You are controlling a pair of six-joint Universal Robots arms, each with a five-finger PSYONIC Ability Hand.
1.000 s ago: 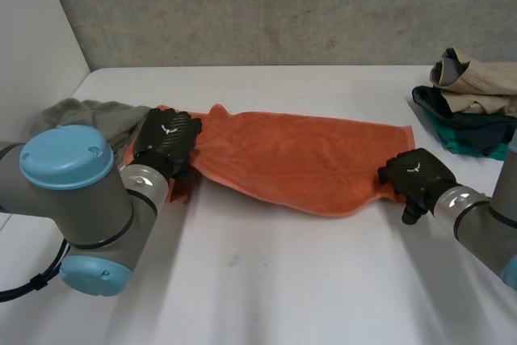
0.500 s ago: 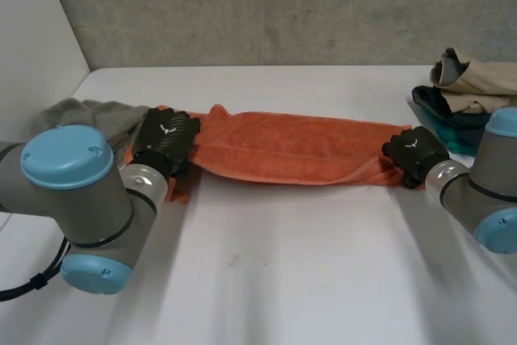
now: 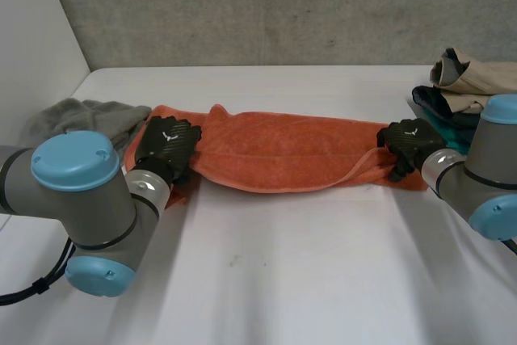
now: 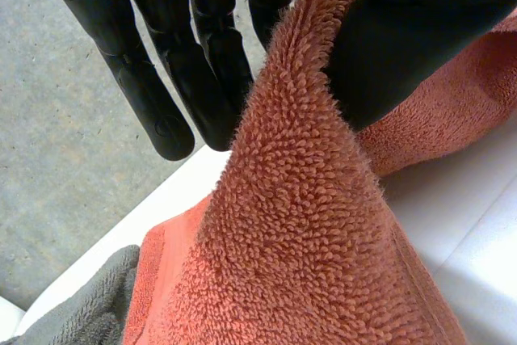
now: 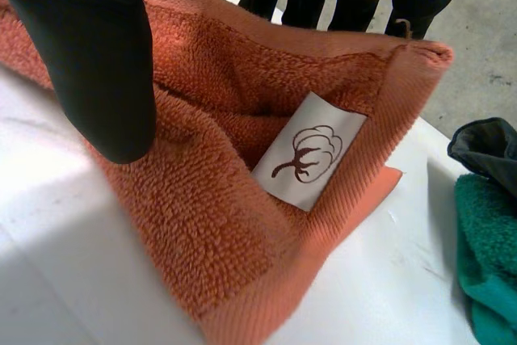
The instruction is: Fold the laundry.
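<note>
Orange looped-terry towel (image 3: pixel 283 155), rumpled strip, ends pinched between fingers of left hand (image 3: pixel 166 145) and right hand (image 3: pixel 408 141).

one orange towel (image 3: pixel 291 155); one grey cloth (image 3: pixel 77 115); one clothes pile (image 3: pixel 472 90)

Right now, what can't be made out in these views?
Head view: the orange towel's left corner, under the left hand.
Head view: the clothes pile, cut by the edge and partly behind the right arm.
Right wrist view: the right hand's fingertips, behind the towel's folded edge.
Head view: the grey cloth's near part, behind the left arm.
</note>
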